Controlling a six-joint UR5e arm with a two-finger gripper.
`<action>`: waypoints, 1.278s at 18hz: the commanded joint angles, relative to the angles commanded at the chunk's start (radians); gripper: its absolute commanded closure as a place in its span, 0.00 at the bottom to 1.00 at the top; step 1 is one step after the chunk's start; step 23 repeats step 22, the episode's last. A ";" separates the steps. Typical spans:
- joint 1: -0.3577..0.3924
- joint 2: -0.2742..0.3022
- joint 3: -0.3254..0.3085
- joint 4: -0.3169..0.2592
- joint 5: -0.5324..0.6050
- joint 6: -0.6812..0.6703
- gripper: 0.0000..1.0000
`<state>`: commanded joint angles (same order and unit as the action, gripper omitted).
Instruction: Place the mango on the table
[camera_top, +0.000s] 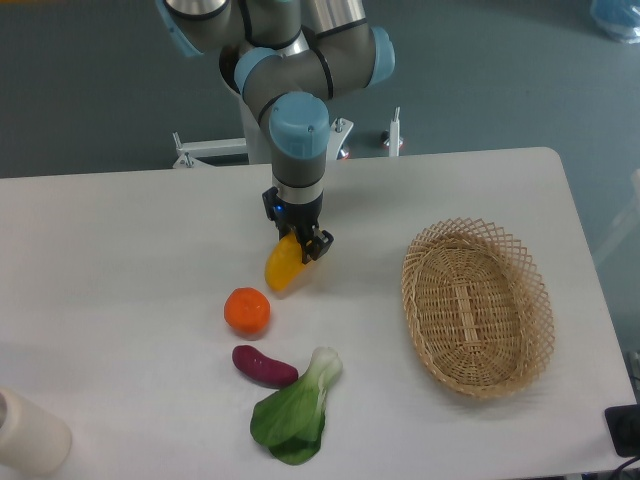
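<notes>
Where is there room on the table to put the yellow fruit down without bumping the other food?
The table is bare on the left, from the far edge down to the orange fruit, and in the strip between the gripper holding the mango and the wicker basket. It is crowded in front: orange fruit, purple vegetable and leafy green lie close together.

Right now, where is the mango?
The mango is near the table's middle, held in the gripper, just above-right of the orange, left of the basket.
</notes>
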<state>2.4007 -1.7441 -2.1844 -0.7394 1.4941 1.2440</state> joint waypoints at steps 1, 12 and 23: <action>0.000 -0.005 0.005 0.002 0.000 0.002 0.38; 0.002 -0.003 0.032 0.002 -0.002 -0.002 0.00; 0.002 0.008 0.038 0.002 -0.002 -0.003 0.00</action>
